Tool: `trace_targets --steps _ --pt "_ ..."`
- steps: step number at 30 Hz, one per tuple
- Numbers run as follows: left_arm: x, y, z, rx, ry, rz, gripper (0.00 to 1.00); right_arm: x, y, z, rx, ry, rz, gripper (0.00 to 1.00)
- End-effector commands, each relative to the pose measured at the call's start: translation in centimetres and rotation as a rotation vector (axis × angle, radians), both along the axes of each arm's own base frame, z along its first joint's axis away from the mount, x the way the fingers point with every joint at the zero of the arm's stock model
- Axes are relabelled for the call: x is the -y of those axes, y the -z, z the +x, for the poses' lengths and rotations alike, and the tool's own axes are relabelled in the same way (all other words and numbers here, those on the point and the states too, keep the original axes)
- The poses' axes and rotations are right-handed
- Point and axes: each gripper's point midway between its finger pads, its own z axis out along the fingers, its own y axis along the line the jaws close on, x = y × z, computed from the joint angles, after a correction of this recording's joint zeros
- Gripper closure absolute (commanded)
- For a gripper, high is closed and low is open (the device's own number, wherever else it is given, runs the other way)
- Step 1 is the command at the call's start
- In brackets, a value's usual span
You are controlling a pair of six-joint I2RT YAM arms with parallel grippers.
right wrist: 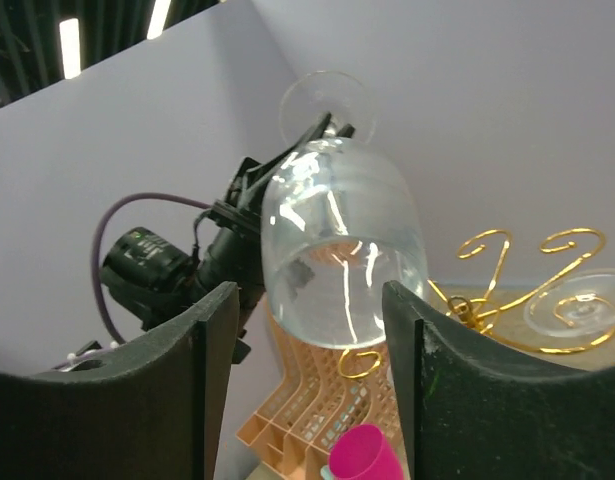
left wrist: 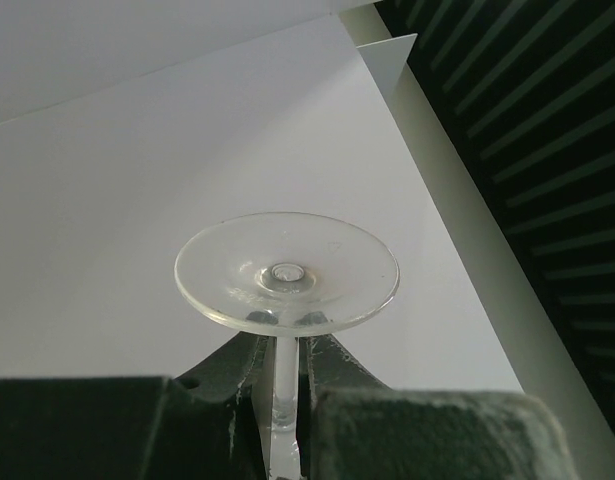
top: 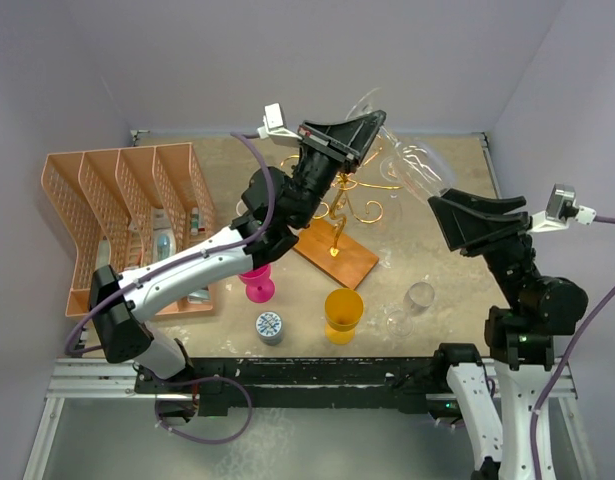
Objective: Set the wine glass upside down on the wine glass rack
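My left gripper [top: 349, 132] is raised above the back of the table and is shut on the stem [left wrist: 284, 385] of a clear wine glass [top: 415, 168]. The glass's round foot [left wrist: 287, 270] stands beyond the fingers in the left wrist view. Its bowl [right wrist: 342, 245] points toward my right gripper [top: 440, 208], which is open. The bowl's mouth lies just beyond the right fingertips. The gold wire wine glass rack [top: 352, 208] on its brown wooden base [top: 342, 260] stands below the glass and also shows in the right wrist view [right wrist: 492, 262].
An orange divided basket [top: 117, 215] fills the left. A pink cup [top: 257, 283], a yellow cup [top: 343, 313] and a small patterned jar [top: 270, 326] stand near the front. Another clear glass [top: 414, 300] lies at front right. A glass foot [right wrist: 577, 305] rests on the rack's arms.
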Motion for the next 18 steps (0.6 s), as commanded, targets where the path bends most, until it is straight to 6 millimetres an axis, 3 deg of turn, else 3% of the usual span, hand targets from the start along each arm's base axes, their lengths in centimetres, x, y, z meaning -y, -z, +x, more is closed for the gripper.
trace_targets --steps 1,7,11,18 --pt "-4.2 -6.2 -1.4 0.114 -0.084 -0.094 1.00 1.0 -1.2 -1.0 0.011 0.094 -0.017 0.34" --pt "-4.8 -6.6 -0.7 0.133 -0.186 0.037 1.00 3.4 1.4 0.4 -0.130 0.263 -0.041 0.27" --pt "-4.8 -6.7 -0.9 0.176 -0.216 0.127 1.00 4.7 0.2 0.1 -0.088 0.367 -0.082 0.26" --pt "-4.2 -5.6 -2.8 0.289 -0.180 0.322 1.00 4.2 -1.3 0.5 -0.016 0.387 -0.238 0.27"
